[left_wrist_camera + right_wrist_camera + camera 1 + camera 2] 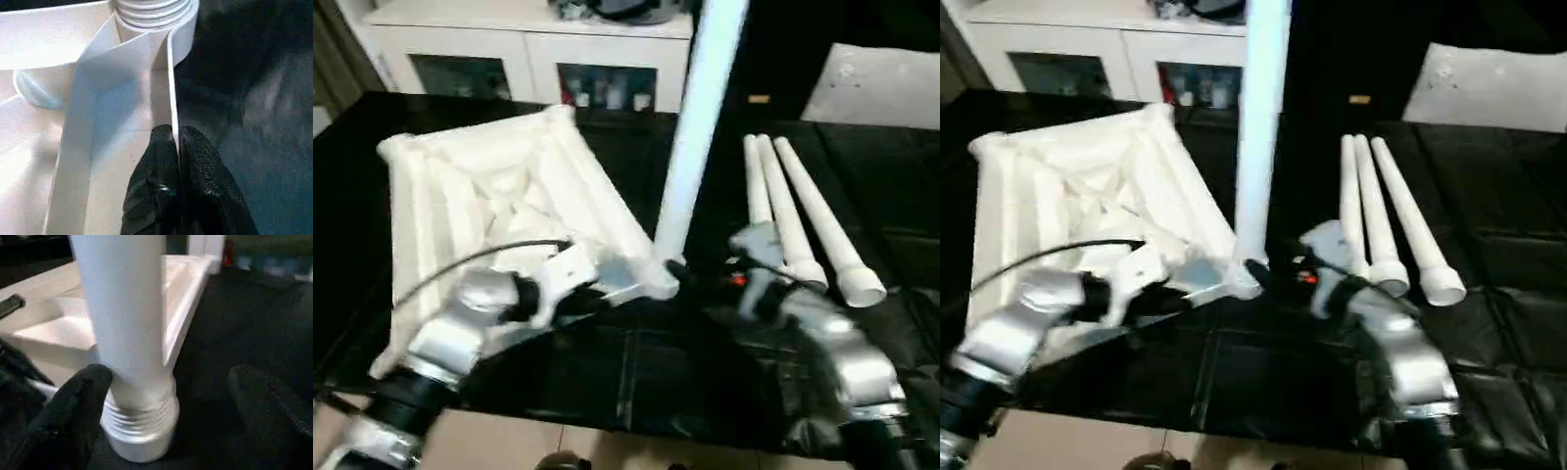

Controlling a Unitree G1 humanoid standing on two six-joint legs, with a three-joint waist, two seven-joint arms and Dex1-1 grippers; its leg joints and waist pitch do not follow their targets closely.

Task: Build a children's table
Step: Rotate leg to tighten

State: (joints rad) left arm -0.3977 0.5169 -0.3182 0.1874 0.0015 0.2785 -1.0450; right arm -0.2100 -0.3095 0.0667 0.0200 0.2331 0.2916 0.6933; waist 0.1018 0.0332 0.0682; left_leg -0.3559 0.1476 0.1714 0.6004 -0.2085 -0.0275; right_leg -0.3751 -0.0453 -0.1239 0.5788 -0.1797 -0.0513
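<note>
the tabletop (499, 186) lies upside down on the left part of the black work table (636, 377), ribbed underside up, one corner pointing toward the robot. behind it, against the wall, stands a white cabinet (524, 44) with glass doors

the left gripper (175, 147) comes in from the near left over a silver forearm, and its two black fingers (159, 166) are pressed together on the thin outer rim of the tabletop, one on each side of the wall, just short of the near corner socket. in the left wrist view the threaded collar of a leg sits in that socket straight beyond the fingertips

at that near corner one leg (700, 127) stands almost upright, leaning slightly to the right as it rises, its ribbed lower end (139, 423) seated in the socket with several thread rings still showing above the plastic

the right gripper (166, 396) sits just to the right of this leg's base. its fingers stand wide apart, one black finger (73, 406) close against the leg just above the threads on one side, the other well off on the far side over the black cloth, so the leg is between them and not clamped

further right three more legs (793, 215) lie side by side on the black cloth, touching, wide open ends toward the robot, fanning slightly apart at the near end
</note>
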